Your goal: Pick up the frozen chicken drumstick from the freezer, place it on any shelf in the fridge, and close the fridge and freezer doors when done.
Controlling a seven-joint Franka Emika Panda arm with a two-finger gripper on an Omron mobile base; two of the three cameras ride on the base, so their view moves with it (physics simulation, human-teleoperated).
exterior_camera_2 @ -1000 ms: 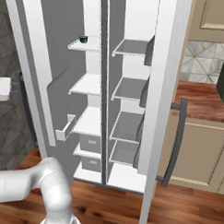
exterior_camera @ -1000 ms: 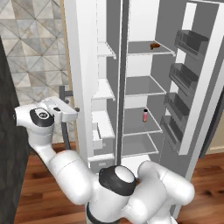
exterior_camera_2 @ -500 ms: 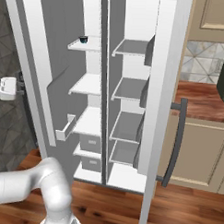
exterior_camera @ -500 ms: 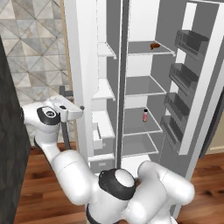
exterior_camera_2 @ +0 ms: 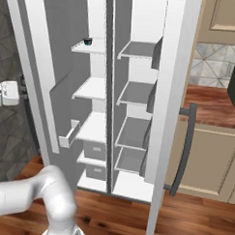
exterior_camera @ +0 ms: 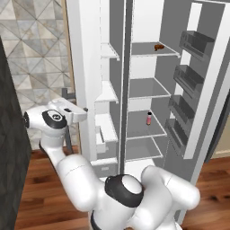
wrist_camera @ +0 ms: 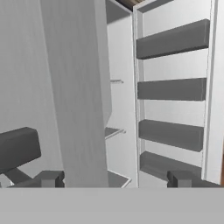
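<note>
Since a second ago the gripper has shifted slightly right, still beside the outer edge of the freezer door, near its dark bar handle. Base views unchanged, so the base has not driven.

Jaws: both tips show at the bottom of the hand view, standing wide apart with the door edge between them. Nothing held. They look to be starting to narrow, but no contact is visible yet.

Frozen chicken drumstick: small orange-brown lump on the top shelf of the fridge, toward the right of that shelf, well apart from the arm. Pink bottle two shelves lower. Dark can on the top shelf of the freezer.

Step in hand, as judged: the drumstick is already placed, and only door closing remains. Fridge door hangs open on the right, bins facing in; freezer door open on the left.

Next move calls for catching the freezer door at its edge or handle and sweeping it right along its hinge arc, keeping the arm out of the closing gap. Then the same for the fridge door.
</note>
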